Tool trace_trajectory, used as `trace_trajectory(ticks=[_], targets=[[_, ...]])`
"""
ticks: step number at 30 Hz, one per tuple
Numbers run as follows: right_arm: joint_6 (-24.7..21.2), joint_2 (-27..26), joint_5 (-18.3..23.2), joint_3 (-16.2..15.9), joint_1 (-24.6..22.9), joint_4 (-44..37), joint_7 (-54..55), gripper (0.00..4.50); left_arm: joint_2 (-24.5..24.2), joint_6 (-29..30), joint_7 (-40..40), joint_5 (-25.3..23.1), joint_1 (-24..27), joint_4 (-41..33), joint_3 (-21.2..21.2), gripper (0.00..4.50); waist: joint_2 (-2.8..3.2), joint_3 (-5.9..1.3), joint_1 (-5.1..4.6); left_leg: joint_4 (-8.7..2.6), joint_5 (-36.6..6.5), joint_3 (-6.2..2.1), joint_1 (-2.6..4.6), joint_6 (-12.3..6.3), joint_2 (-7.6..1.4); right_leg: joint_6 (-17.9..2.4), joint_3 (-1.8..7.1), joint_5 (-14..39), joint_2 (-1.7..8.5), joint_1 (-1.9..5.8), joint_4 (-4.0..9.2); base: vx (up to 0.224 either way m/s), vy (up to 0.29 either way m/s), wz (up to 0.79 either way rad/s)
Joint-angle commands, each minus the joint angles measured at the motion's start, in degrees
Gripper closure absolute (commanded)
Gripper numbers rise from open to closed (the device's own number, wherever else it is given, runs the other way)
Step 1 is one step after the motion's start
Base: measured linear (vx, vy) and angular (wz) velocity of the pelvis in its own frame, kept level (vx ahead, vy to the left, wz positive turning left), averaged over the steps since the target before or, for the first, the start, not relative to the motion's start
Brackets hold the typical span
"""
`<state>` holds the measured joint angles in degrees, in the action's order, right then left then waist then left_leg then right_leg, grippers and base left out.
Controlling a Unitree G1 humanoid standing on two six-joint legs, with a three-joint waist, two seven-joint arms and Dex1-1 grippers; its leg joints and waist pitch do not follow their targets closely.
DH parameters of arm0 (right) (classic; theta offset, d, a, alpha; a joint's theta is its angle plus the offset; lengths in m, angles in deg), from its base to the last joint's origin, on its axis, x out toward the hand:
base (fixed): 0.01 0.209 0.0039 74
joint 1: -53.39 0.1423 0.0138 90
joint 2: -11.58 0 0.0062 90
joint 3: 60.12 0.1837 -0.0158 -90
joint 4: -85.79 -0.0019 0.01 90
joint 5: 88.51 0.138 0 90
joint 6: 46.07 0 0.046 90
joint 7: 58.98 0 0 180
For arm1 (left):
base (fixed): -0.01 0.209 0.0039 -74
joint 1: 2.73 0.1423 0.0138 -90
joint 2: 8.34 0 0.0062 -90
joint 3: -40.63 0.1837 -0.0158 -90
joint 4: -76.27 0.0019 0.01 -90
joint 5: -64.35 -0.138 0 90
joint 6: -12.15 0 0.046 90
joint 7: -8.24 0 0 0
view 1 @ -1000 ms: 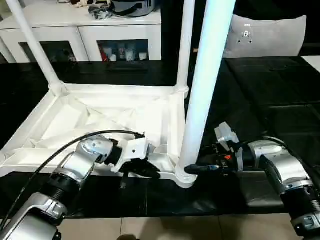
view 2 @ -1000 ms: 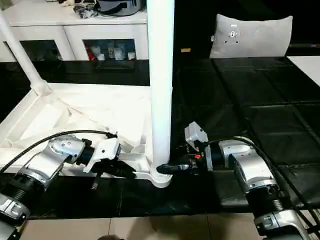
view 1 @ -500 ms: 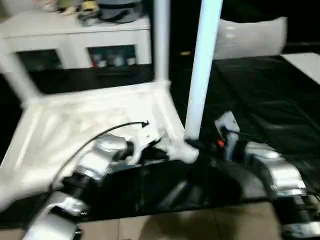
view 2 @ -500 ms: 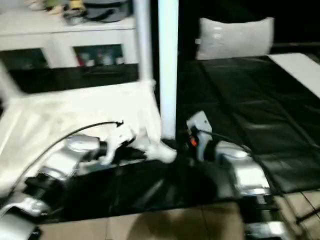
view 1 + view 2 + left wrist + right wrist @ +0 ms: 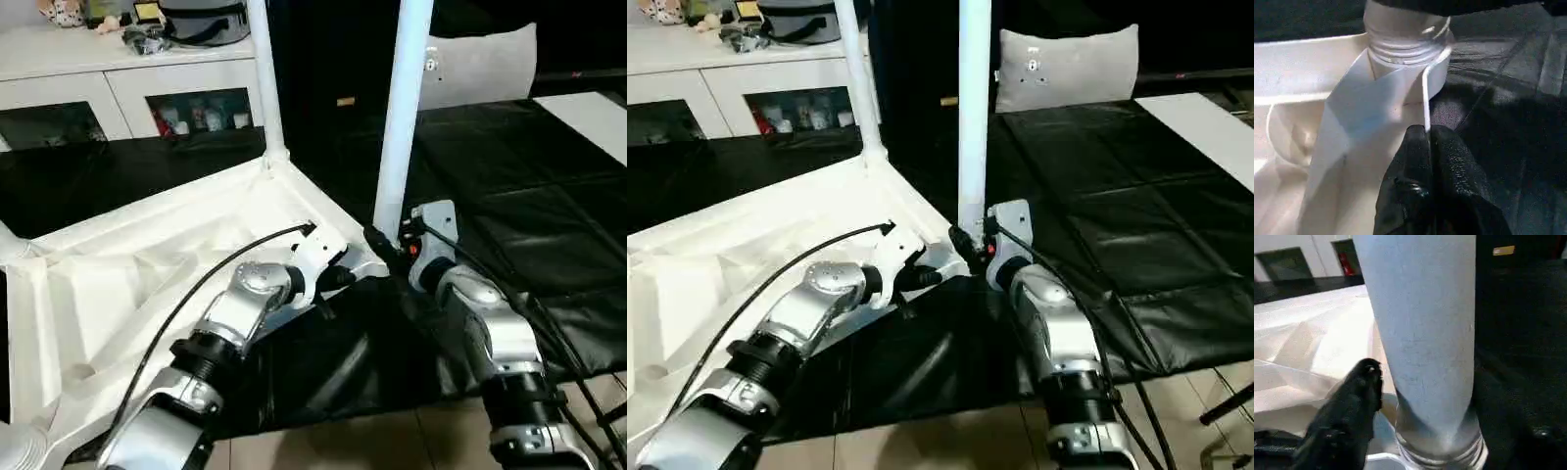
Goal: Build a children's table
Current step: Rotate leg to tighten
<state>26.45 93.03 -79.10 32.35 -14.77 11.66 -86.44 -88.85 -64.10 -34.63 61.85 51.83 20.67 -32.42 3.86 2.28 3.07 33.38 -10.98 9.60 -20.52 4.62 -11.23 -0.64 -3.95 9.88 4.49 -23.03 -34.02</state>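
Inverted table top point(image 5: 147, 245) on black mat, left gripper point(image 5: 1429, 142) pinching its edge rib, right gripper point(image 5: 384, 247) fingers spread around near-right leg point(image 5: 402, 108) base

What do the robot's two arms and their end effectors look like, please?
Both forearms are silver metal with black ribbed collars. The left end effector and right end effector have black textured fingers on white mounts. A black cable loops over the left arm; the right shows a small orange-red mark.

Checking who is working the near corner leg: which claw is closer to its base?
Right. The right claw stands around the leg just above its socket; the left claw is beside that corner, shut on the tabletop's thin rim.
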Motion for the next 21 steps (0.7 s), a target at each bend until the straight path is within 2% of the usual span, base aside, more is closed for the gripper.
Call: trace_trajectory(ticks=[1,2,3,5,6,9,12,17,18,19,20,21], targets=[[1.4,0.8,1.4,-1.7,-0.9,-0.5,-5.2,1.12,-0.9,-3.9,-2.0,-0.7,0.0,-1.1,0.9,4.50,-0.22,-3.80,0.61,-3.37,-9.7,-0.37,-0.30,-3.78,-0.89,-9.8,2.03,12.5,3.26,3.37,4.50,0.000,0.000,0.00],[1.9,2.0,1.8,-1.6,-1.1,-0.7,-7.1,1.12,-1.6,-4.9,-3.1,-0.6,0.3,-1.1,1.0,4.50,-0.42,-3.83,0.68,-3.20,-8.3,-0.27,-0.46,-4.36,-0.92,-10.7,2.05,9.8,3.15,3.46,4.19,0.000,0.000,0.00],[2.3,3.5,2.4,-1.4,-1.2,-0.8,-9.6,1.00,-2.4,-6.0,-4.7,-0.4,0.8,-1.3,1.1,4.50,-0.30,-3.87,0.84,-3.10,-7.2,-0.23,-0.63,-4.95,-0.87,-11.4,1.99,8.2,3.19,3.60,4.01,0.000,0.000,0.00],[3.0,6.0,2.5,-1.7,-1.3,-0.8,-13.1,0.86,-3.5,-7.7,-7.4,0.1,1.6,-1.7,1.3,4.50,-0.44,-3.85,1.01,-2.98,-6.5,-0.21,-0.79,-5.85,-0.88,-11.9,1.91,7.6,3.25,3.77,3.86,0.000,0.000,0.00],[4.0,9.7,2.1,-2.6,-1.3,-0.5,-17.8,0.75,-5.0,-8.6,-9.7,0.3,2.1,-2.2,1.6,4.50,-0.25,-3.77,1.11,-2.96,-6.9,-0.11,-0.67,-6.09,-0.97,-12.0,1.91,9.0,3.29,3.55,4.00,0.000,0.000,0.00],[4.2,12.3,2.1,-3.0,-1.0,-0.2,-21.4,0.56,-6.3,-9.3,-11.9,0.6,2.4,-2.4,2.0,4.50,0.04,-3.67,1.52,-3.01,-8.3,-0.08,-0.47,-5.86,-1.37,-11.7,1.91,12.0,3.30,3.29,4.14,0.000,0.000,0.00],[6.1,18.5,2.9,-5.4,-0.9,-0.5,-32.2,0.36,-10.2,-14.0,-18.6,0.4,2.7,-1.9,4.2,4.50,-0.34,-3.57,2.11,-3.09,-9.7,-0.13,-0.45,-5.51,-1.46,-10.9,1.85,14.6,3.29,3.30,4.19,0.000,0.000,0.00],[8.0,20.8,3.9,-6.3,-0.6,0.2,-38.0,0.36,-12.2,-16.9,-24.0,0.9,3.1,-2.1,5.1,4.50,-0.42,-3.62,2.62,-2.99,-9.2,0.01,-0.35,-5.69,-1.61,-11.3,1.99,14.0,3.44,3.04,4.00,0.000,0.000,0.00],[8.7,22.0,4.6,-7.4,-0.2,0.7,-41.7,0.51,-13.6,-18.1,-27.7,1.5,3.4,-2.7,5.7,4.50,-0.71,-3.63,2.75,-2.99,-9.0,0.03,-0.38,-5.91,-1.63,-11.4,1.95,14.1,3.45,3.04,4.02,0.000,0.000,0.00],[8.8,22.3,4.6,-7.8,0.0,1.0,-43.1,0.51,-14.1,-18.4,-29.3,1.7,3.6,-3.0,6.0,4.50,-0.56,-3.67,2.93,-2.98,-8.6,0.01,-0.40,-5.90,-1.73,-11.6,2.00,13.9,3.52,3.02,3.86,0.000,0.000,0.00],[9.2,22.6,4.6,-8.5,0.4,1.5,-44.9,0.51,-15.1,-18.7,-31.6,1.9,3.7,-3.5,6.7,4.50,-0.71,-3.70,2.98,-2.95,-8.4,0.04,-0.35,-6.02,-1.75,-11.8,2.01,13.6,3.47,2.96,3.81,0.000,0.000,0.00],[9.2,22.6,4.6,-8.5,0.4,1.5,-44.9,0.51,-15.1,-18.7,-31.6,1.9,3.7,-3.5,6.7,4.50,-0.52,-3.67,3.13,-2.96,-8.3,0.05,-0.36,-6.11,-1.82,-12.1,2.07,13.4,3.49,2.87,3.74,0.000,0.000,0.00]])
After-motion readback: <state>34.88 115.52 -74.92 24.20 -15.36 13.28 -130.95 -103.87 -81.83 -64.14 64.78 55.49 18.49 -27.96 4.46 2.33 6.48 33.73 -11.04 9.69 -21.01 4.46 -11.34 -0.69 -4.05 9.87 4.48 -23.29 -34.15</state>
